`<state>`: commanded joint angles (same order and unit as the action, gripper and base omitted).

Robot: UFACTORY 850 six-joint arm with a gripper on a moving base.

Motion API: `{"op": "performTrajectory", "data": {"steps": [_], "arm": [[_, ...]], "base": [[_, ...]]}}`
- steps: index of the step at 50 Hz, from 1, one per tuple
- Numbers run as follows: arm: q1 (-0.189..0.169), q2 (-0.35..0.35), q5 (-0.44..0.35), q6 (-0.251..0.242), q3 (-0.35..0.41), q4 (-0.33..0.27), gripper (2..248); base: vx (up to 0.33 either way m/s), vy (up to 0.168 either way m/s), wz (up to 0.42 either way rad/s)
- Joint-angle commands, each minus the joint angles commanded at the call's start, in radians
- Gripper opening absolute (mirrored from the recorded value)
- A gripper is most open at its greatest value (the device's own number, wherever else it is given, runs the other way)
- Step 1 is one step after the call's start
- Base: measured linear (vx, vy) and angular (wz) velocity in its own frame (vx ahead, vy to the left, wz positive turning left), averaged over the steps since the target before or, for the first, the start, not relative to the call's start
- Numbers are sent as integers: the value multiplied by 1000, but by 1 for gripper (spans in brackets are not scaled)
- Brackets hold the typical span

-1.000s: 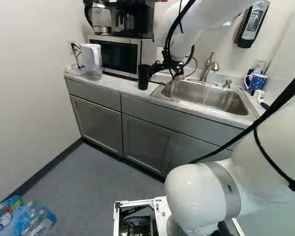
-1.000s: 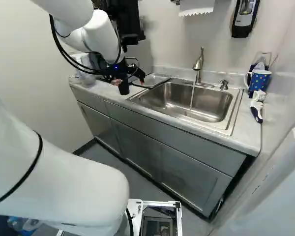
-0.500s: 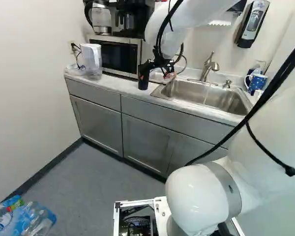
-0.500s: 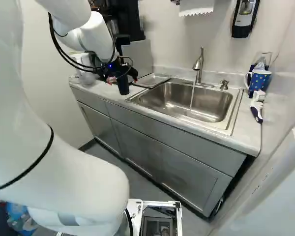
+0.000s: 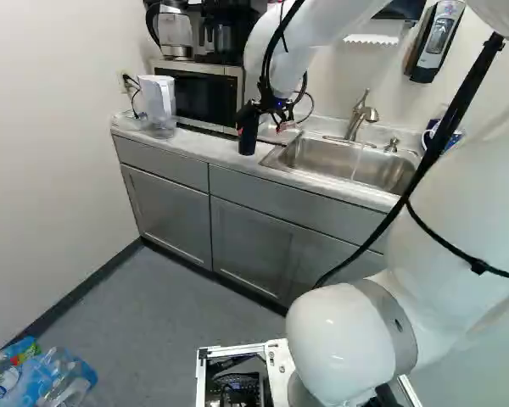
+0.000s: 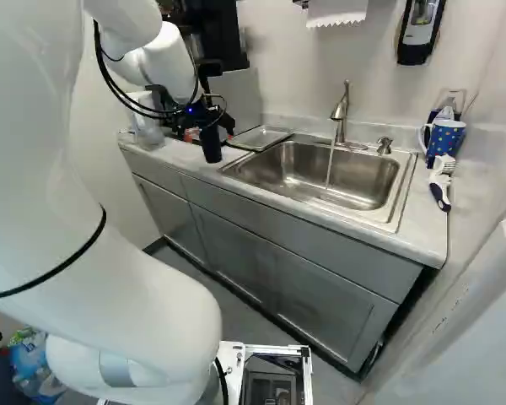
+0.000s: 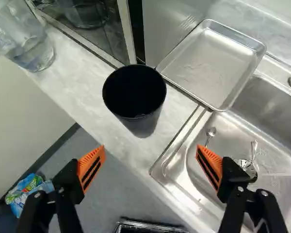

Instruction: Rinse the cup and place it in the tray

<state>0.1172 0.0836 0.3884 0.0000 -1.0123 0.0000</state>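
In the left base view my gripper is over the counter at the sink's left end, close to the black cup. Seen from the wrist, the gripper is open, its orange pads wide apart with nothing between them. The cup stands upright on the counter just ahead of the fingers, its open top showing. Beyond it, beside the sink, lies the metal tray, holding nothing. Water runs from the faucet into the sink.
A microwave stands behind the cup, and a clear pitcher is farther left. At the sink's right are a blue dotted mug and a brush. Bottles in plastic wrap lie on the floor.
The arm has swung, carrying the gripper leftward along the counter and slightly up in the left base view. Cup and base have stayed put.
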Motion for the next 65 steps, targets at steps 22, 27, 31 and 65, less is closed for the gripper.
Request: {"op": "performTrajectory", "data": {"steps": [22,27,31,65], "arm": [[0,-11,-30,0,3,0,247],[0,-18,-55,0,7,0,247],[0,-22,-79,0,12,0,247],[7,2,-314,0,116,0,247]], "base": [[0,0,0],[0,0,0],[0,0,0],[0,0,0]]}}
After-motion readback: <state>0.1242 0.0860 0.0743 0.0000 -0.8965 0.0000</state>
